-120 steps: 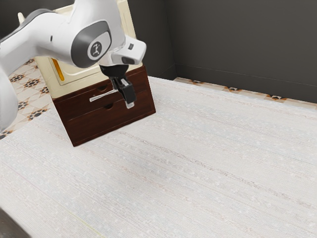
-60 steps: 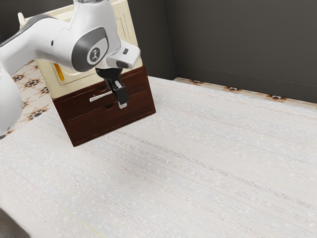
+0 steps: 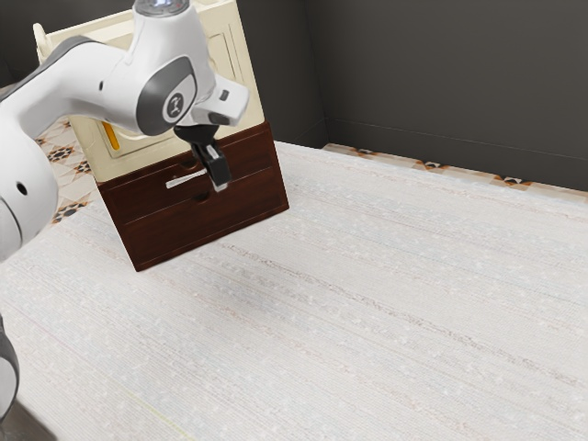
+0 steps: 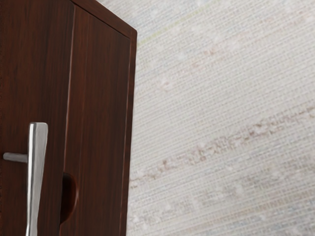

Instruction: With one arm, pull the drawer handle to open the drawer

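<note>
In the exterior view my black gripper [image 3: 219, 186] points down in front of the dark brown cabinet, overlapping the exterior view's right end of the silver bar handle [image 3: 182, 180]. The handle is on the upper drawer [image 3: 145, 190], whose front looks flush with the cabinet. Contact between gripper and handle cannot be made out. In the wrist view the handle [image 4: 37, 172] stands off the brown drawer front [image 4: 34, 73] on a thin post, and its other end runs out of the picture.
The cabinet has a cream upper part [image 3: 90, 152] with a yellow-orange strip [image 3: 111, 136], and a lower brown front [image 3: 202, 220] with a rounded notch at its top edge. A pale woven surface [image 3: 367, 303] spreads before it. A dark wall [image 3: 441, 83] stands behind.
My gripper has moved toward the exterior view's left and slightly up, closer to the handle's middle. The cabinet and its drawer look unmoved.
</note>
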